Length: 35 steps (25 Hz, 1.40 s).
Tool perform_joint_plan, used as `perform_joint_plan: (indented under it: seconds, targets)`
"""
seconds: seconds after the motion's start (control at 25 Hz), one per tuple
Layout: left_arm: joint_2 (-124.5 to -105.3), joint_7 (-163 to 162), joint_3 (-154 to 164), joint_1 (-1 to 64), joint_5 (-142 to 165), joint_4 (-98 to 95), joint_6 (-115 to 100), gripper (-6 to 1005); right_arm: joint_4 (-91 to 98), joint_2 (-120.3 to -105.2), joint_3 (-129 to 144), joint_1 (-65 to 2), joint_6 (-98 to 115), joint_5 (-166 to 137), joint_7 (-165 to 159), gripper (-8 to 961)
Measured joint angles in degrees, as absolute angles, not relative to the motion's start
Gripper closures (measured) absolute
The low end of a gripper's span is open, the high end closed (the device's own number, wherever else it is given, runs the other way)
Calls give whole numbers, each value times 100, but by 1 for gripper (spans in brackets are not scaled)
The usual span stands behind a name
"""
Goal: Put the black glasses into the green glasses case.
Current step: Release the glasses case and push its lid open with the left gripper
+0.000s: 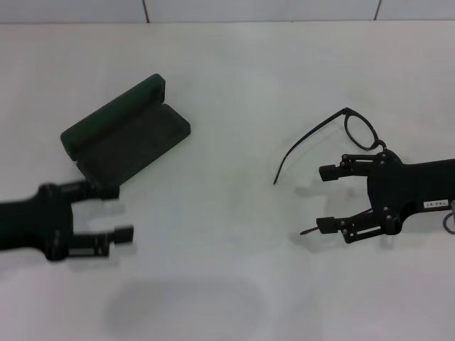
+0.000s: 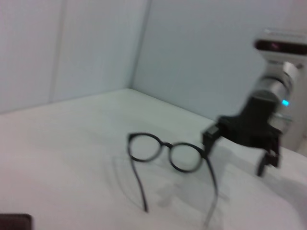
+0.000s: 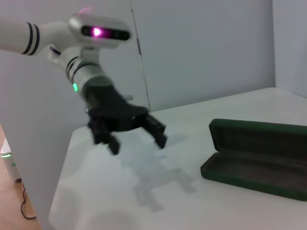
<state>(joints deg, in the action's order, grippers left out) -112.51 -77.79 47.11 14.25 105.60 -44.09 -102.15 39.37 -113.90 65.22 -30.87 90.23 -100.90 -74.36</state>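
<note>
The black glasses [image 1: 360, 132] lie unfolded on the white table at the right, both temple arms stretched toward the middle. My right gripper [image 1: 328, 199] is open just in front of the lenses. Its fingers straddle the space between the two temple arms, and its body hides part of the nearer one. The left wrist view shows the glasses [image 2: 165, 152] with the right gripper [image 2: 236, 152] close beside one lens. The green glasses case [image 1: 124, 135] lies open at the left with its lid raised at the back. My left gripper [image 1: 114, 212] is open at the case's near corner, holding nothing. The right wrist view shows the case [image 3: 259, 158] and the left gripper [image 3: 136, 141].
The white table [image 1: 227, 85] ends at a pale wall along the back. In the right wrist view a table edge [image 3: 62, 167] drops off beyond the left arm. Bare tabletop separates the case from the glasses.
</note>
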Motion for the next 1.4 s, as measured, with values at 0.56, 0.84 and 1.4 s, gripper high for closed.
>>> perform_joint_plan:
  seconds: [0.56,0.84,1.4]
  targets:
    - [-11277,-10801,4606,2699,12421,-6721,-9680,142,4151,-11413,6531,-3126,9262,-10225,-7603,70]
    - [-11219,-11409,4602,3822,13977,-6582,-9549,142,4164,-11501,6563,-3155,9273,-10394,-7605,70]
    - [-11369,-11380,4881,4426,15195,-5617,-8353,142,4204,-11537,6829,-3134,9272,-10400,-7605,71]
